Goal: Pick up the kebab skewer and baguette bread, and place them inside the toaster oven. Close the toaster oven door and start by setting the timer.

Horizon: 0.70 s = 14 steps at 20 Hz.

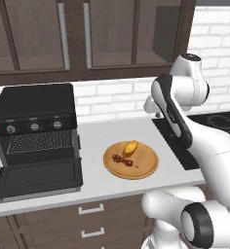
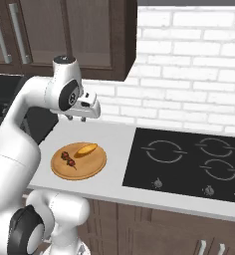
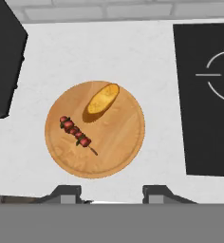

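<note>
Gripper (image 3: 111,192) hovering high above wooden plate (image 3: 128,142), jaws spread & empty; kebab skewer (image 3: 76,133) lying just left of baguette bread (image 3: 102,98), prob. light, thin, rigid — best pinched mid-stick across meat chunks.

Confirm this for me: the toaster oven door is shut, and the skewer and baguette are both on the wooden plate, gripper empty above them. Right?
Not quite: the toaster oven door is dropped open, as the left base view shows, with the wire rack visible inside. The rest holds: the kebab skewer and baguette bread lie on the wooden plate, and the gripper hangs empty above them.
</note>
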{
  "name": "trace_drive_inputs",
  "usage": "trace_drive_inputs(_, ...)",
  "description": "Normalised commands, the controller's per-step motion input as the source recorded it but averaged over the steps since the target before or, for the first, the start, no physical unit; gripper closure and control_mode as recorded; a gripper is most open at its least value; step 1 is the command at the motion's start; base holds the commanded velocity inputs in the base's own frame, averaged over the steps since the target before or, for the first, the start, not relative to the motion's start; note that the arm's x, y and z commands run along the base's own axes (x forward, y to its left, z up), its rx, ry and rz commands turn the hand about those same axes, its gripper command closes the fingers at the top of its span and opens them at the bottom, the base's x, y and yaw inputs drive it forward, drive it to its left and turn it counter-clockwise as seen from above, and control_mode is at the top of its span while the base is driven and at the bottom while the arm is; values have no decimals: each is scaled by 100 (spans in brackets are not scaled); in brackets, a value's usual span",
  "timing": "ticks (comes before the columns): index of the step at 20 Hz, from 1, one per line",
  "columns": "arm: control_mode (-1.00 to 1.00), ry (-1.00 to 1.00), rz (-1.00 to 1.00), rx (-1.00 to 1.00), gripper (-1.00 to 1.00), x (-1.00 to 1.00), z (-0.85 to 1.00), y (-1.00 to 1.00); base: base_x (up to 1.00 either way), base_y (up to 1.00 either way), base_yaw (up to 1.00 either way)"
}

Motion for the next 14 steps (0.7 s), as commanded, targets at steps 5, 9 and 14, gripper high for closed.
trace_drive_inputs(5,-100,-5,0,-4,-100,-11,-1,27,0,0,0)
trace_drive_inputs(9,-100,-10,0,-4,-100,-24,-8,41,0,0,0)
trace_drive_inputs(14,-100,-5,0,-3,-100,-12,-5,49,0,0,0)
